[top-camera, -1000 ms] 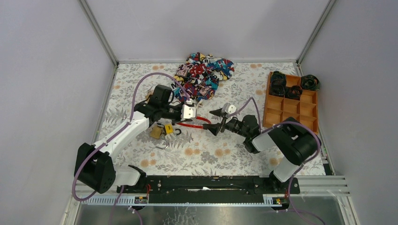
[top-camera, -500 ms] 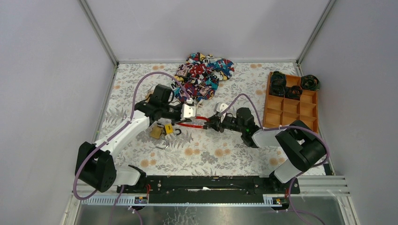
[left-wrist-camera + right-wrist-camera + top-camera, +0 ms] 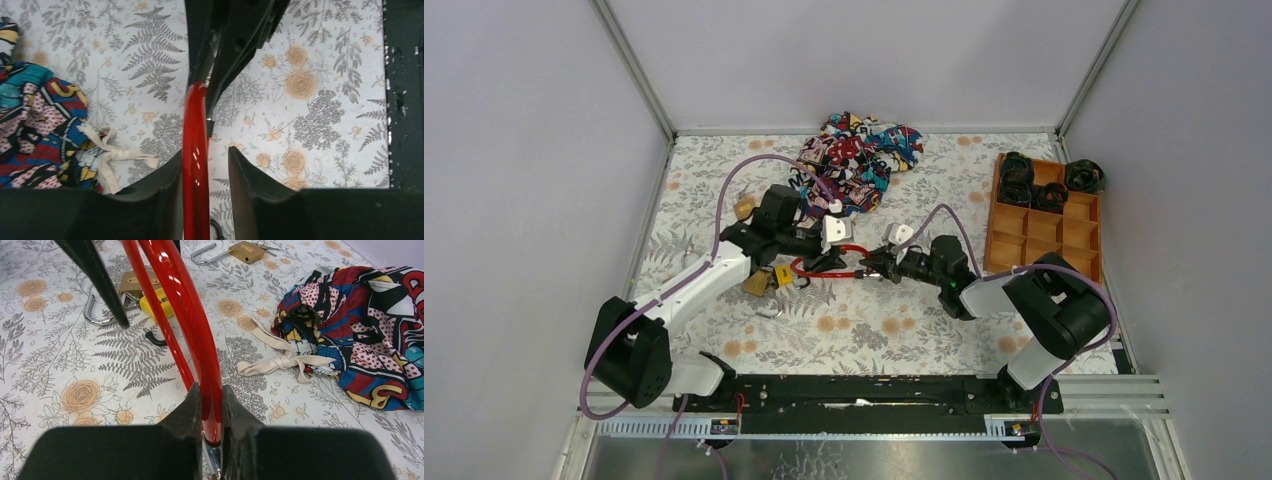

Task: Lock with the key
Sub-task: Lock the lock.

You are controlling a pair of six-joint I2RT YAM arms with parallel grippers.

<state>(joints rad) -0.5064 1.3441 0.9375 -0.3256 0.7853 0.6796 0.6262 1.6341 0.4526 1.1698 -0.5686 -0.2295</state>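
Right hand (image 3: 211, 391): all but closed, pinching the red cable lock (image 3: 175, 290), a glossy round-section loop at mid-frame in the top view.

Left hand (image 3: 205, 154): part open, cable between its fingers, resting against one only.

Count on the floral worktop (image 3: 874, 330):
- near brass padlock (image 3: 134, 284), steel shackle
- far brass padlock (image 3: 246, 251), steel shackle
- yellow padlock (image 3: 156, 306), one

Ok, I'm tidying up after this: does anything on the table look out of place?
The patterned cloth bag lies crumpled at the far edge, its drawstring trailing; brass padlocks lie scattered, unlatched. Nothing looks damaged.
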